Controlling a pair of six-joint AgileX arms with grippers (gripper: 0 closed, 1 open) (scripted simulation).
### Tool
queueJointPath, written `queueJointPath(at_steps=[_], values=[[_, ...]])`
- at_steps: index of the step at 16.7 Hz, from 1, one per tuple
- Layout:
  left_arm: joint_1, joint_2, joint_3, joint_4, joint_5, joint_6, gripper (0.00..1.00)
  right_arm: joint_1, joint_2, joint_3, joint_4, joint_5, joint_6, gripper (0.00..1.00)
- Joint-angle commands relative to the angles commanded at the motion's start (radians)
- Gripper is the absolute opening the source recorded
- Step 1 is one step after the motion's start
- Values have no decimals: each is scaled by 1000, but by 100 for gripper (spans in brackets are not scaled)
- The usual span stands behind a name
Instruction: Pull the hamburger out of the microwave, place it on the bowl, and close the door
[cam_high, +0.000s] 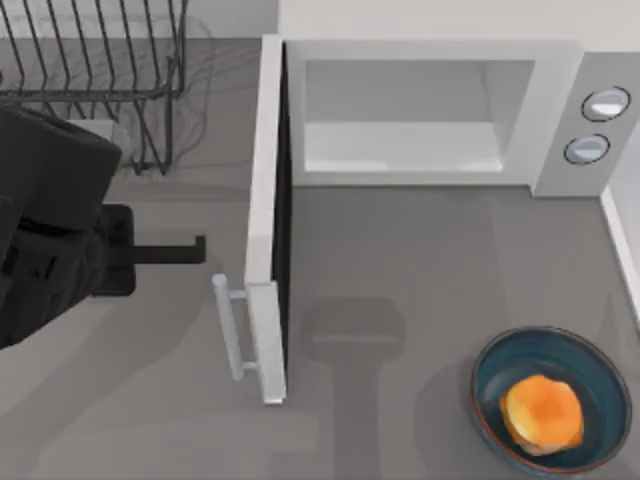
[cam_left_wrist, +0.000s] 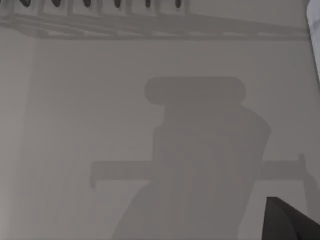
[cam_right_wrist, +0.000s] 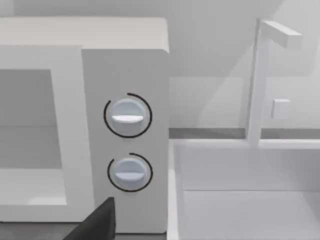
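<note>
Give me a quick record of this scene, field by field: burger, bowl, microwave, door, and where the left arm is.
burger: sitting in the bowl
bowl: on the table, near right corner in the top view
microwave: at the back, cavity has nothing in it
door: swung wide open, handle facing left
left arm: at the left edge, its gripper level with the door but short of it
task left: closing the door

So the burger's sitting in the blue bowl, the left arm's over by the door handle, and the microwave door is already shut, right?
Not quite: the door is not shut. The top view shows it swung wide open, the microwave cavity exposed. The hamburger does sit in the bowl, and the left gripper is beside the handle.
</note>
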Motion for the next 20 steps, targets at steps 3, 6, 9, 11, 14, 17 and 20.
queueJointPath(at_steps=[3,6,9,11,14,17,20], values=[[4,-3,-5,5,3,1,0,0,0,0,0,0,0,100],[3,24,-57,74,3,1,0,0,0,0,0,0,0,100],[2,71,-152,227,2,2,0,0,0,0,0,0,0,100],[3,103,-224,344,3,3,0,0,0,0,0,0,0,100],[4,140,-311,462,4,6,0,0,0,0,0,0,0,100],[5,150,-334,487,4,7,0,0,0,0,0,0,0,100],[-19,136,-309,479,6,3,0,0,0,0,0,0,0,100]])
